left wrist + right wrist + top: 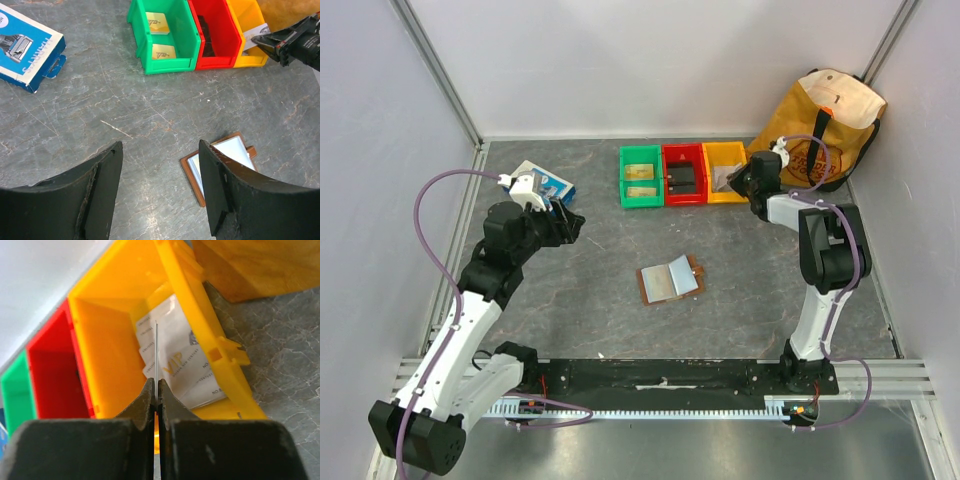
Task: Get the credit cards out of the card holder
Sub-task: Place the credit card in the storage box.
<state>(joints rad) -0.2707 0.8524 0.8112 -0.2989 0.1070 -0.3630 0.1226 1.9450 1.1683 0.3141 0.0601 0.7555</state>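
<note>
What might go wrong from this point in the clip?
The right claw pinches a thin card by one edge only, above the yellow bin; it may slip or land across the rim. The card holder lies open with nothing holding it; the open left claw might slide it on approach.

Bright, even overhead light; overview sharp, near parts soft in the wrist views.

The table (600, 250) and the pale walls (620, 60) are lit evenly from above, and only faint, soft-edged shadows are cast beside the arms and the bag (825, 120). A dull sheen is carried by the metal strip (720, 440) at the near edge. In the left wrist view the left gripper (160, 150) is rendered dark and slightly soft, the table behind it is sharp, and a wide-angle stretch is seen at the edges. In the right wrist view the right gripper (156, 390) is blurred, the pale card (156, 350) is reduced to a thin bright line, and the wall at upper left is washed out.
</note>
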